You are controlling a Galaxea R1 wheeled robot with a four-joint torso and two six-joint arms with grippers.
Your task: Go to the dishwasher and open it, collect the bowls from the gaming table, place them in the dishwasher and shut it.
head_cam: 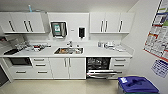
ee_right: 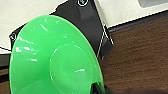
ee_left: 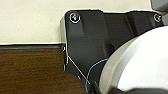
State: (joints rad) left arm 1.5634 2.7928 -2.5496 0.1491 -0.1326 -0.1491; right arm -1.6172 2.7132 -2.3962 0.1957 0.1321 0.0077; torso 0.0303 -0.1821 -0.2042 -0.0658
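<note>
The dishwasher (head_cam: 98, 65) stands open in the lower cabinets, right of the sink, with its steel door (head_cam: 101, 73) folded down and dark racks inside. A light green bowl (ee_right: 52, 60) looms large in the right wrist view, tilted on edge, and my right gripper (ee_right: 98, 88) is shut on its rim. In the left wrist view a white rounded shape (ee_left: 140, 62) sits beside the robot's dark plate; I cannot tell what it is. The gaming table is out of view.
A bin with a blue lid (head_cam: 137, 85) stands on the floor at the near right, just to the right of the dishwasher door. A white counter (head_cam: 95, 52) carries a sink (head_cam: 68, 50) and small items. A black built-in appliance (head_cam: 20, 61) is at the left. Posters (head_cam: 158, 32) hang on the right wall.
</note>
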